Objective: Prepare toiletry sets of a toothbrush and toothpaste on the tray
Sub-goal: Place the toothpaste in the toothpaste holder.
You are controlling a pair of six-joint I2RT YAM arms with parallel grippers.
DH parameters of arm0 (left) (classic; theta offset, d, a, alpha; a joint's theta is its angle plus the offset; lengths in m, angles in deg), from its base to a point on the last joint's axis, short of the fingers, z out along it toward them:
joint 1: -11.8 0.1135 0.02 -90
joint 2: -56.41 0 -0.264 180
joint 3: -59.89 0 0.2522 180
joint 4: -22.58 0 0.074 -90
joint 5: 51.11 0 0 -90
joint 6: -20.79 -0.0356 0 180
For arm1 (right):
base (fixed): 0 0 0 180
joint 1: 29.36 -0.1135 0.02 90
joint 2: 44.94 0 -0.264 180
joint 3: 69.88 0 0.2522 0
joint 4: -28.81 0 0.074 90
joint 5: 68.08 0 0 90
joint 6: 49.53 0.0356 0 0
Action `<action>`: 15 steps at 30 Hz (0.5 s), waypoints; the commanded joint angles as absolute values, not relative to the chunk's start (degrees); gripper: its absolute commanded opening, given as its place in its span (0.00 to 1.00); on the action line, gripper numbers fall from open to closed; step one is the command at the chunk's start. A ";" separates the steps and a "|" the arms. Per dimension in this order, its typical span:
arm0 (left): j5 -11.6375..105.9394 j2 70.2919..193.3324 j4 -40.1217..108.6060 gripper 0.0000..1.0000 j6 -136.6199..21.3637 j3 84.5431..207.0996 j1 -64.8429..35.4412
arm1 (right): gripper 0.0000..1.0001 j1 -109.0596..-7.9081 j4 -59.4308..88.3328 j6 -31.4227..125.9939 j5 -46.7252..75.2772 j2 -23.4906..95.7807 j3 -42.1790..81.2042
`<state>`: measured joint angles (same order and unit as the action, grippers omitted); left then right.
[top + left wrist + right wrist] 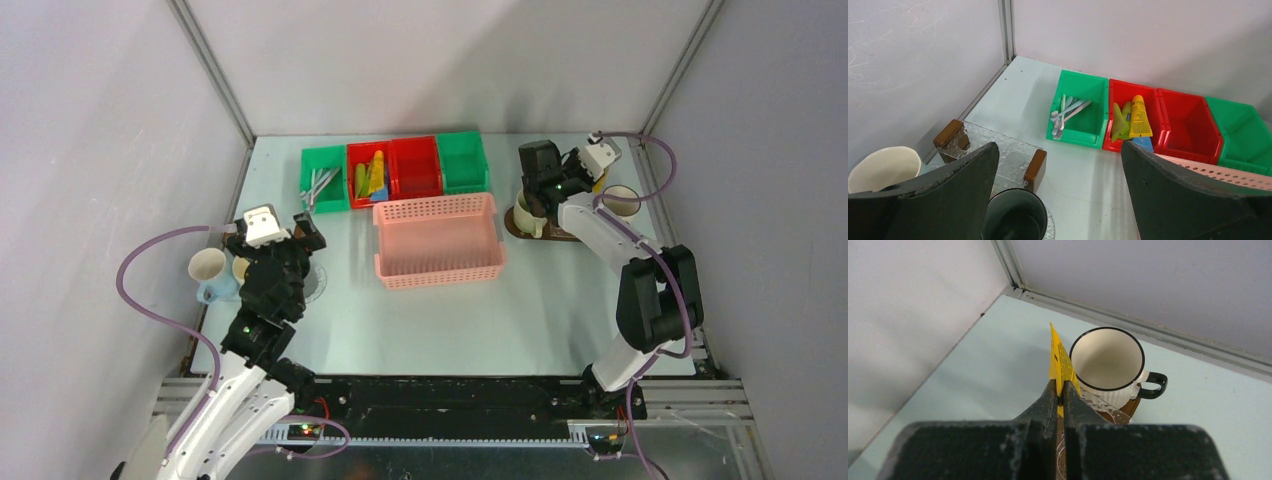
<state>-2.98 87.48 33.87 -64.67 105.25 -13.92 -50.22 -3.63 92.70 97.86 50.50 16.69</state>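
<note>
1. Well, my left gripper (1059,147) hangs with its jaws wide apart near a smooth cream mug (883,167) and a glossy dark mug (1015,217).
2. My right gripper (1062,396) is clamped on a flat yellow tube (1060,357), just beside the ribbed white mug (1107,360) on the brown wooden tray (1132,406).

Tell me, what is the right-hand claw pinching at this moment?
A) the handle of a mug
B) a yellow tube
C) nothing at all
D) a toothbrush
B: in the right wrist view, the right gripper is shut on the flat end of a yellow tube, which sticks up at the left of the black-rimmed white mug.
</note>
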 commanded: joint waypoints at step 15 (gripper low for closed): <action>-4.09 86.77 31.16 0.98 -64.81 104.25 -14.39 | 0.00 -50.35 3.55 89.57 102.00 51.78 18.69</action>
